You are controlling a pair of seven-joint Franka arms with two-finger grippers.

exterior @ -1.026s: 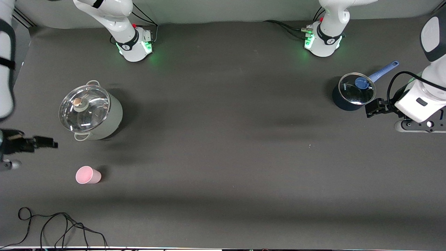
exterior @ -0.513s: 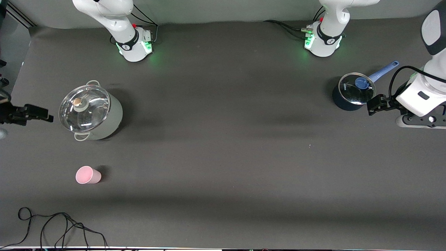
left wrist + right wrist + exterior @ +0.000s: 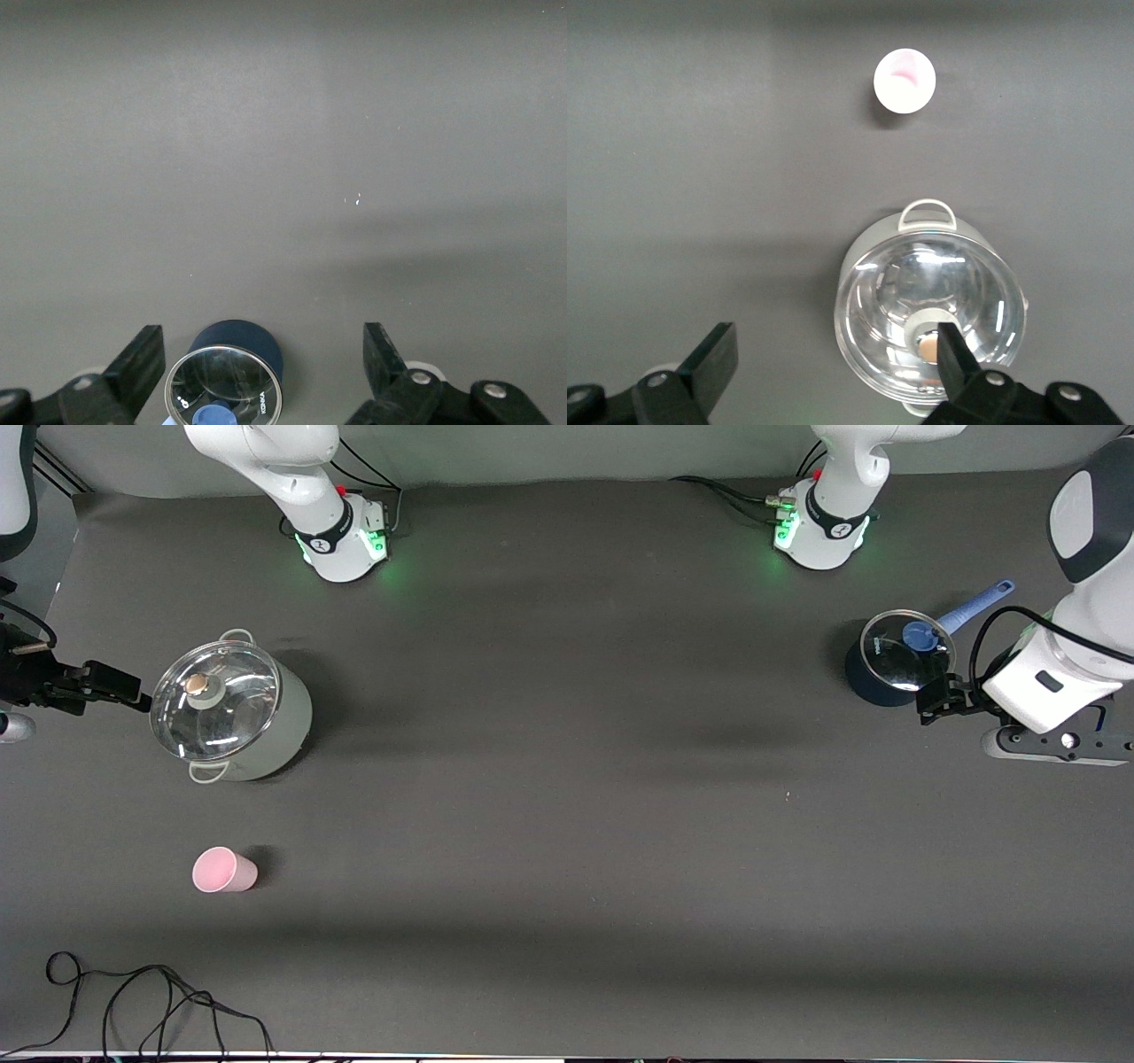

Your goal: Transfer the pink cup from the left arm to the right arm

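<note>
Pink cup (image 3: 224, 870): upright on the counter (image 3: 567, 824), mouth up, at the right arm's end, nearer the front camera than the grey pot (image 3: 232, 711) and well apart from it. No end effector touches it. It also shows in my right wrist view (image 3: 904, 80), clear of the pot.

Counter: dark grey mat, matte, with soft shadow bands. A pale wall strip runs along the edge where my two bases stand, green lights lit on each. A loose black cable (image 3: 142, 1001) lies at the edge nearest the front camera, at the right arm's end.

Grey pot: glass lid on, two loop handles.

Blue saucepan (image 3: 895, 657): dark body, glass lid with blue knob, blue handle, at the left arm's end.

Left end effector (image 3: 935, 698): fingers spread wide, empty, hanging high above the blue saucepan; the pan's lid shows between my fingers in the left wrist view (image 3: 223, 398).

Right end effector (image 3: 115, 686): fingers spread wide, empty, hanging high above the grey pot's lid.

Both forearms reach in from the counter's two ends, wrists roughly level.
</note>
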